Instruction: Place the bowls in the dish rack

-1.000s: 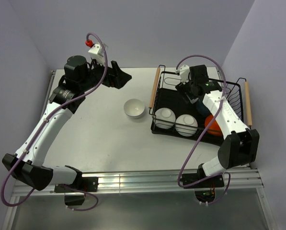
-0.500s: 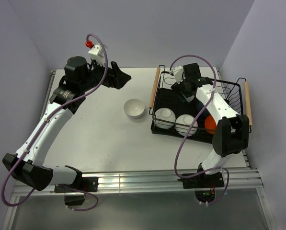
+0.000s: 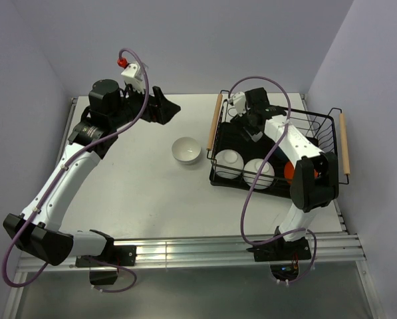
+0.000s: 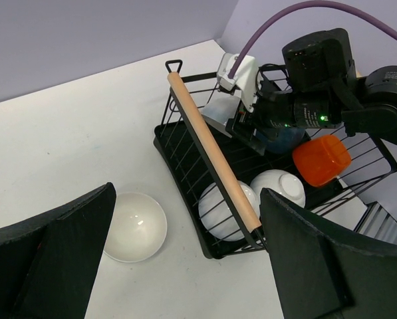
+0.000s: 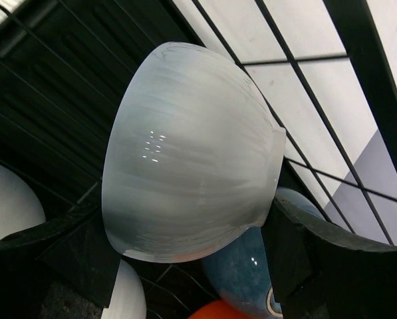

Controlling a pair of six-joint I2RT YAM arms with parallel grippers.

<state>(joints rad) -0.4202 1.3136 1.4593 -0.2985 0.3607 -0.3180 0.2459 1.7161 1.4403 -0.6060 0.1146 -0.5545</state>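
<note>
One white bowl (image 3: 186, 149) sits upright on the table left of the dish rack (image 3: 215, 123). Two white bowls (image 3: 229, 161) (image 3: 259, 172) lie rim-down in the rack's near row, beside an orange bowl (image 3: 292, 173). My right gripper (image 5: 185, 236) is shut on another white bowl (image 5: 191, 153), held tilted on its side over the rack's far left part, to the left of a blue bowl (image 5: 241, 272). High over the table's back left hangs my left gripper (image 4: 186, 199), open with nothing in it and apart from the loose bowl (image 4: 135, 226).
The rack's wooden handle (image 4: 211, 149) runs along its left side, a second one (image 3: 344, 143) along its right. Walls close off the table at the back and right. My right arm reaches across the rack from its right side.
My right gripper has carried its white bowl leftward across the back of the rack. The left arm has barely moved, and the loose bowl stays put.
</note>
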